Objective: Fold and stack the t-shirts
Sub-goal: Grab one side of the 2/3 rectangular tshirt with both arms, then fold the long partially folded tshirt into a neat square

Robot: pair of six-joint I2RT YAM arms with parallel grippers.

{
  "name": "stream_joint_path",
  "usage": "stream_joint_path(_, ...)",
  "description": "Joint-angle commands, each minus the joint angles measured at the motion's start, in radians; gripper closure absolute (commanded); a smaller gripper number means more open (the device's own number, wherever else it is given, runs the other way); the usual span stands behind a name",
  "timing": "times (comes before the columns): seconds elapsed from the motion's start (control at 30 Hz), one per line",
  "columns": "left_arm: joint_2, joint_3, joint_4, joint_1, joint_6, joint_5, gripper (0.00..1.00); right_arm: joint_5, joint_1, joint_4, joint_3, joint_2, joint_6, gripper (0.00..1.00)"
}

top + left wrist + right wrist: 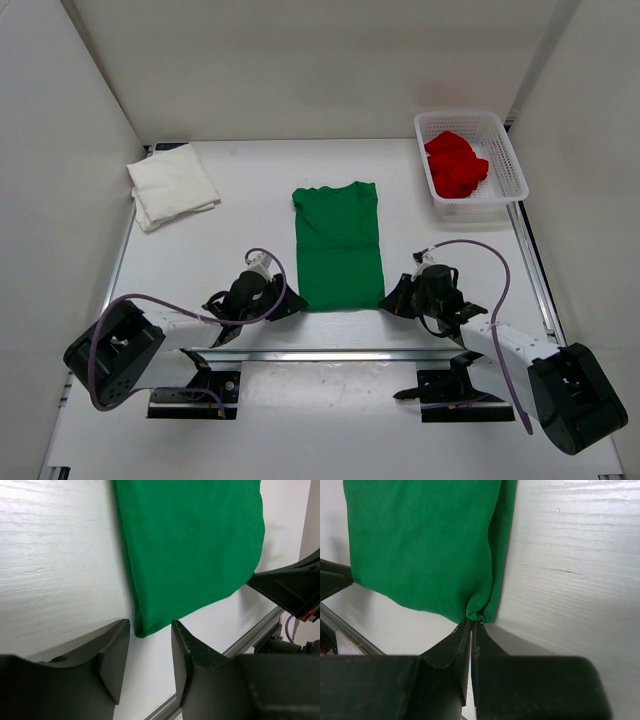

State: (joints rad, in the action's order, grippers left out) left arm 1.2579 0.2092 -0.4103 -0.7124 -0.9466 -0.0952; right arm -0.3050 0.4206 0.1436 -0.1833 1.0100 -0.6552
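Note:
The green t-shirt (338, 245) lies flat mid-table, folded into a long strip with its collar end far from me. My left gripper (288, 303) is at its near left corner. In the left wrist view the left gripper (150, 630) is open, and the green t-shirt's (190, 545) corner lies just ahead of the tips, unheld. My right gripper (471, 622) is shut on the green t-shirt's (420, 545) near right corner, where the cloth bunches at its tips. A folded white t-shirt (172, 185) rests at the back left. The red t-shirt (455, 162) sits crumpled in the basket.
The white mesh basket (512, 160) stands at the back right. A metal rail (350, 353) runs along the table's near edge between the arm bases. White walls close in the left, back and right sides.

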Motion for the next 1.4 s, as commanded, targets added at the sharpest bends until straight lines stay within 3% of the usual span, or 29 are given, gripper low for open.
stream_joint_path(0.0,0.063,0.001,0.067,-0.033,-0.015,0.012,0.51,0.029,0.015,0.008,-0.001,-0.019,0.0,1.0)
stream_joint_path(0.03,0.077,0.01,0.059,-0.042,-0.018,0.014,0.54,0.021,0.018,0.002,-0.004,-0.014,-0.004,1.0)
stream_joint_path(0.17,0.095,0.012,0.053,-0.05,-0.029,0.003,0.84,0.02,0.01,-0.004,-0.004,-0.036,0.003,1.0)
stream_joint_path(0.27,0.039,-0.002,0.111,-0.052,-0.026,0.034,1.0,0.044,0.044,-0.039,0.001,-0.053,-0.007,1.0)
stream_joint_path(0.4,-0.118,-0.013,0.313,-0.061,0.011,0.019,1.0,0.122,0.206,-0.143,0.012,-0.149,-0.073,1.0)
stream_joint_path(0.53,-0.429,-0.07,0.531,-0.104,-0.067,-0.014,1.0,0.204,0.343,-0.363,-0.05,-0.299,-0.145,1.0)
stream_joint_path(0.63,-0.551,0.026,0.626,-0.027,-0.032,-0.037,1.0,0.144,0.237,-0.407,-0.163,-0.291,-0.074,1.0)
stream_joint_path(0.77,-0.346,0.296,0.618,0.16,0.132,-0.125,1.0,0.005,0.025,-0.386,-0.387,-0.072,0.083,1.0)
stream_joint_path(0.9,-0.077,0.51,0.518,0.301,0.141,-0.218,1.0,-0.1,-0.084,-0.346,-0.612,0.215,0.153,1.0)
stream_joint_path(1.07,0.197,0.775,0.464,0.362,0.149,-0.199,1.0,-0.161,-0.177,-0.358,-0.994,0.566,0.186,1.0)
stream_joint_path(1.23,0.599,1.071,0.472,0.419,0.138,-0.175,1.0,-0.183,-0.249,-0.444,-1.338,0.965,0.203,1.0)
stream_joint_path(1.37,0.846,1.278,0.504,0.452,0.134,-0.19,1.0,-0.165,-0.281,-0.492,-1.551,1.12,0.221,1.0)
